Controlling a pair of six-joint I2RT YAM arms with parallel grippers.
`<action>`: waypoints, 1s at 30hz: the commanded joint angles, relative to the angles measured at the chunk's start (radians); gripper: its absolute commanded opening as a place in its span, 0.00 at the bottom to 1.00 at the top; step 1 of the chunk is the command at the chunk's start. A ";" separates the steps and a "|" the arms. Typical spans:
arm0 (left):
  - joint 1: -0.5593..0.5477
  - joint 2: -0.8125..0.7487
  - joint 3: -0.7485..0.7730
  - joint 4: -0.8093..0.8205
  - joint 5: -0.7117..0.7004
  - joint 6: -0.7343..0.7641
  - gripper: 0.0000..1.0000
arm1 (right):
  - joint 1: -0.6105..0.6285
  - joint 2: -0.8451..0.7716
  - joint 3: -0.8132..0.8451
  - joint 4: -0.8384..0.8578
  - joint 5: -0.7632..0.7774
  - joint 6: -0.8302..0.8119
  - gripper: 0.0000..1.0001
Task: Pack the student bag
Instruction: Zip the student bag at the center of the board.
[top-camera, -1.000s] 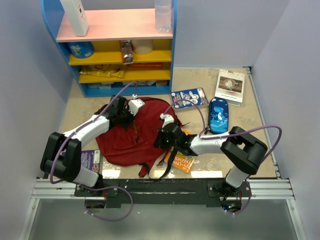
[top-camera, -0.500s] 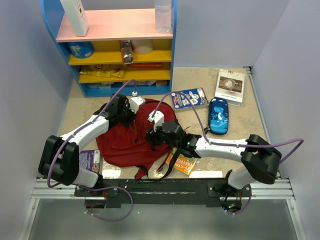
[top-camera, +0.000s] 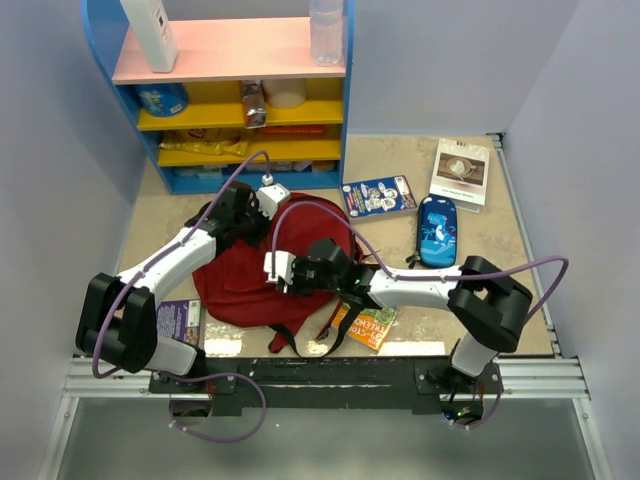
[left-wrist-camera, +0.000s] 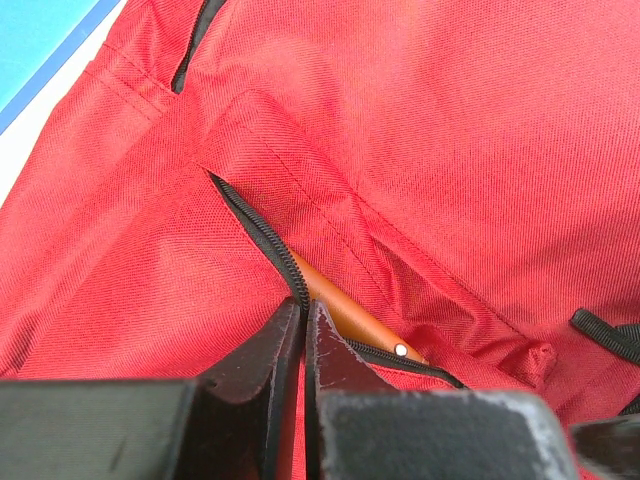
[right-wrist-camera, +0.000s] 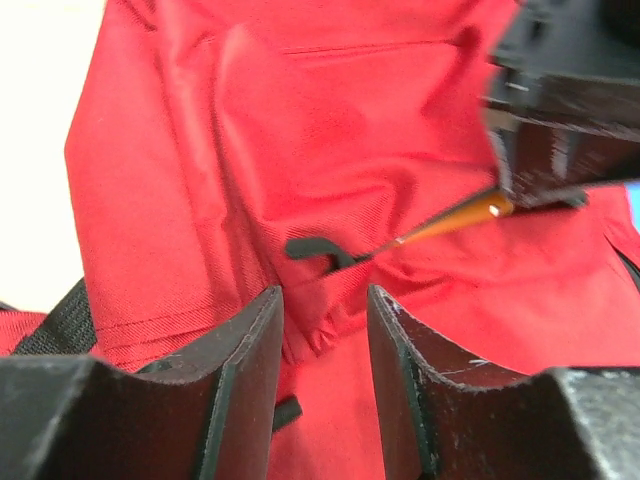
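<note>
Left of centre in the overhead view, flat on the table (top-camera: 400, 160): the red bag (top-camera: 235, 295), long axis roughly from upper right to lower left, straps trailing toward the bottom edge. At its upper end, left claw (left-wrist-camera: 303, 335) pinched almost shut on the bag's zip edge, beside an orange stick-like thing (left-wrist-camera: 350, 315) in the slit; cannot tell whether pencil or pull. Over the bag's middle, right claw (right-wrist-camera: 322, 330) with jaws apart, a ridge of red cloth between them, nothing clamped. Just ahead, toward the upper middle of its own view, a small black zip tab (right-wrist-camera: 318, 250). Lies nearer the right claw; probably calls for a short reach forward, then a pinch. Risks catching loose cloth instead.
</note>
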 joint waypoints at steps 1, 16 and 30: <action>0.002 -0.024 0.010 0.044 0.021 -0.015 0.08 | 0.002 0.032 0.081 0.004 -0.096 -0.114 0.43; 0.002 -0.032 -0.013 0.048 0.028 0.002 0.08 | 0.003 0.179 0.203 -0.131 -0.125 -0.236 0.43; 0.002 -0.037 -0.022 0.047 0.037 0.010 0.08 | 0.003 0.228 0.243 -0.187 -0.113 -0.230 0.28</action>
